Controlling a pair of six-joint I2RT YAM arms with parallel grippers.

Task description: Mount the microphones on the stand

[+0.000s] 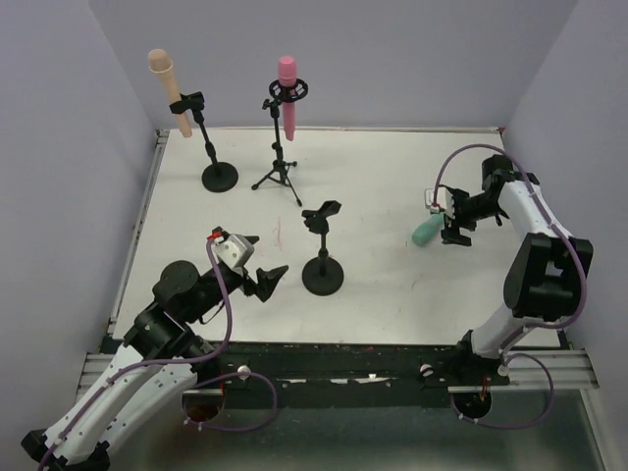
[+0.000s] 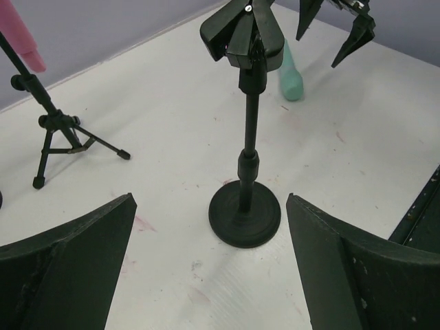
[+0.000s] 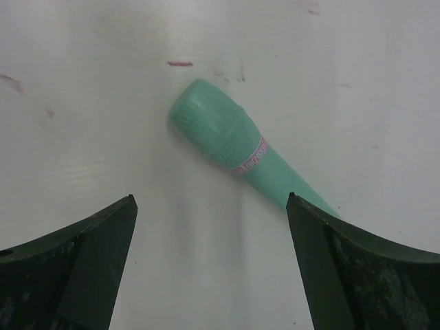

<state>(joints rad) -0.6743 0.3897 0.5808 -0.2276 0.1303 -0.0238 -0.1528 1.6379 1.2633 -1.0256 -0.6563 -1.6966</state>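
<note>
The teal-green microphone [image 1: 426, 233] lies flat on the table at the right. It also shows in the right wrist view [image 3: 240, 148] and the left wrist view [image 2: 291, 75]. My right gripper [image 1: 453, 229] is open and empty just above it, its tail end by one finger [image 3: 357, 275]. The peach-beige microphone [image 1: 169, 88] sits clipped in the back-left round-base stand [image 1: 218, 177]. The pink microphone [image 1: 287, 93] sits in the tripod stand [image 1: 279, 177]. The middle round-base stand [image 1: 323, 273] has an empty clip [image 2: 244, 33]. My left gripper [image 1: 265, 280] is open and empty, facing that stand.
White table with grey walls at left, back and right. A black rail runs along the near edge [image 1: 334, 353]. The tripod's legs [image 2: 62, 141] spread on the table left of the middle stand.
</note>
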